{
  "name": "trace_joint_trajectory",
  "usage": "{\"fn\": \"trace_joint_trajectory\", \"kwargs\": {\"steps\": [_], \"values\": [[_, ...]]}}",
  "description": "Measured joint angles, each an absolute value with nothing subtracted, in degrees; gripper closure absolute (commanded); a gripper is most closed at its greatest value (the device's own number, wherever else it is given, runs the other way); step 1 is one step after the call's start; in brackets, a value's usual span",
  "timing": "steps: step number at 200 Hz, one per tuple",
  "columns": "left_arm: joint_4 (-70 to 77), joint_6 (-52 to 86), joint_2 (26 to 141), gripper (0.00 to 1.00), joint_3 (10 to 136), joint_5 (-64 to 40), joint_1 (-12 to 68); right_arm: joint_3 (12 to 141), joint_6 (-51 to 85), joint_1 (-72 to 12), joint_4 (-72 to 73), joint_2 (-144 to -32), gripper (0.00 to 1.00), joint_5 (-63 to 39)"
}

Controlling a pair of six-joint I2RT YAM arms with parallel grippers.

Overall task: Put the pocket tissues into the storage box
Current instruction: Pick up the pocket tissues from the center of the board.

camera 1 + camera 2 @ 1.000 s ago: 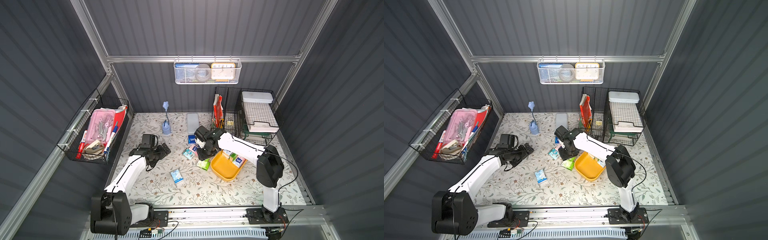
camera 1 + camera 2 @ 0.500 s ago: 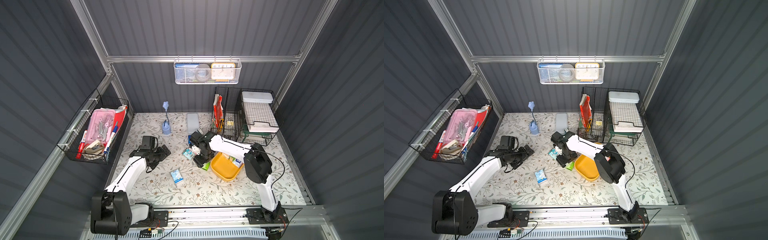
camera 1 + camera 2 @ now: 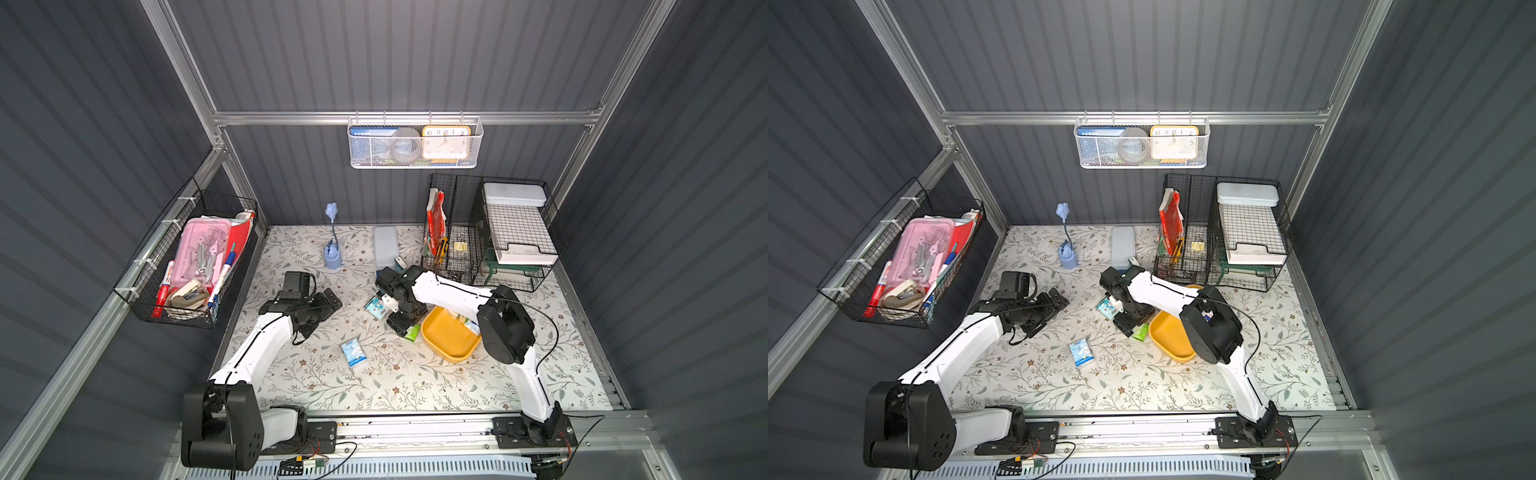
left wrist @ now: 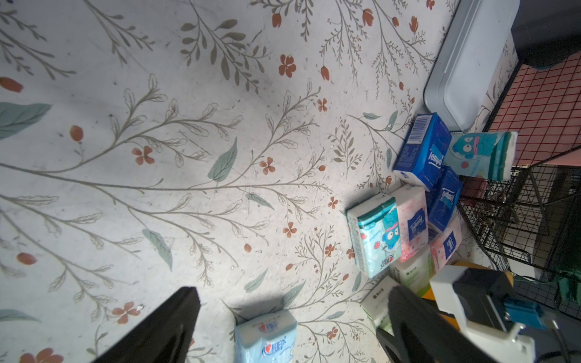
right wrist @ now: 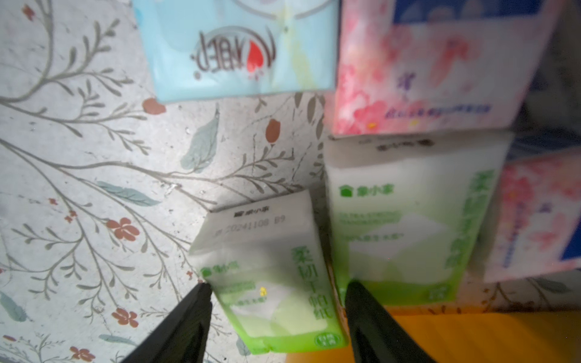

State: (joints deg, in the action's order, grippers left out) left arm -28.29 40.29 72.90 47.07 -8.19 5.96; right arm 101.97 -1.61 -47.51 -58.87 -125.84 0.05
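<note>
Widest first: the white floral-print surface (image 3: 415,386) runs under both my arms. The storage box (image 3: 451,347), a shallow yellow plastic tub with a rolled rim, sits just to the right of my right tool (image 5: 278,285), and I can see a few packets already lying inside it.

The pocket tissues (image 4: 412,220), small soft plastic-wrapped packets in blue, pink, green and white, are bunched just ahead of that tool, touching one another.

My right tool is down low with its jaws spread, straddling a green-and-white packet (image 5: 270,283) that lies flat beside the box rim; I see no squeeze on it yet. A second green packet (image 5: 405,220) crowds one jaw.

My left tool (image 4: 294,289) hangs wide open and holds nothing, with a lone light blue packet (image 4: 265,339) lying below its gap.

I reckon these are feather-light and squashy, with slick film, so I'd pinch across the narrow width at mid-length. I'd keep the jaws low and close gently, or the packet may squirt out.
</note>
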Motion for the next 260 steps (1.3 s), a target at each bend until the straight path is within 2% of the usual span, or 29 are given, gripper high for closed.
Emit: {"fn": "trace_joint_trajectory", "kwargs": {"steps": [96,111,145,207,260], "values": [[-28.29,40.45,72.9,0.01,47.07,-8.6,5.96,102.43,-1.48,-50.04,-58.57,-128.9,0.26,-0.14],[-28.29,40.45,72.9,0.01,47.07,-8.6,5.96,102.56,-1.39,-50.04,-58.59,-129.29,0.31,0.16],[-28.29,40.45,72.9,0.01,47.07,-8.6,5.96,102.72,-0.82,-50.04,-58.65,-129.29,0.58,0.54],[-28.29,39.51,72.9,0.01,47.13,-8.6,5.96,103.39,3.03,-50.04,-57.89,-127.94,0.63,-1.28],[-26.48,38.37,73.43,0.01,50.59,-10.04,6.02,104.12,13.93,-49.47,-55.96,-118.17,0.63,-1.65]]}}
